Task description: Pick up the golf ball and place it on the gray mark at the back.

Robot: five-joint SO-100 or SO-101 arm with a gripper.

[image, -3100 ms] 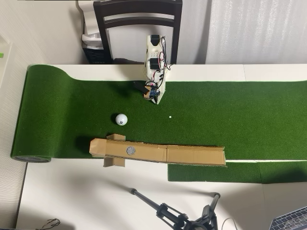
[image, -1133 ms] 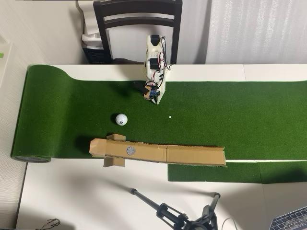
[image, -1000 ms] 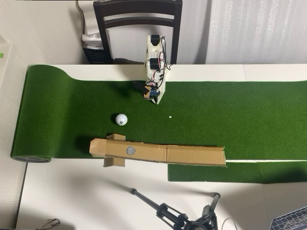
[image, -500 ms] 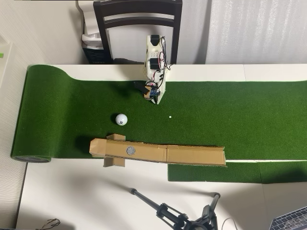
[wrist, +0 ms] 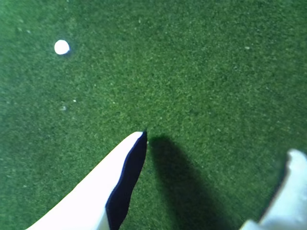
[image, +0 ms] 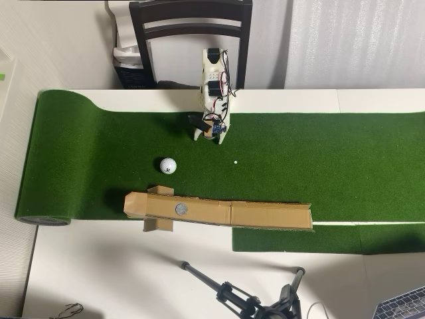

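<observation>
Ball (image: 168, 165) lies on turf (image: 319, 159), at about eight o'clock from the tool (image: 207, 135), well apart. Tool is spread, empty. Mark (image: 180, 209) sits at six o'clock from ball.

golf ball (image: 168, 165) white, dark print | gray mark (image: 180, 209) gray | cardboard strip (image: 265, 214) brown | turf (image: 332, 166) green

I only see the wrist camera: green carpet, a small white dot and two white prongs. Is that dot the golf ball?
Observer: No. The golf ball lies outside your picture; the white dot is far smaller.
Operator: Where should the ball go?
Observer: Onto a gray mark on a cardboard strip, just beyond the ball as seen from the arm.
Operator: Is the end effector near the ball?
Observer: No. The end effector hangs open and empty, apart from the ball.
</observation>
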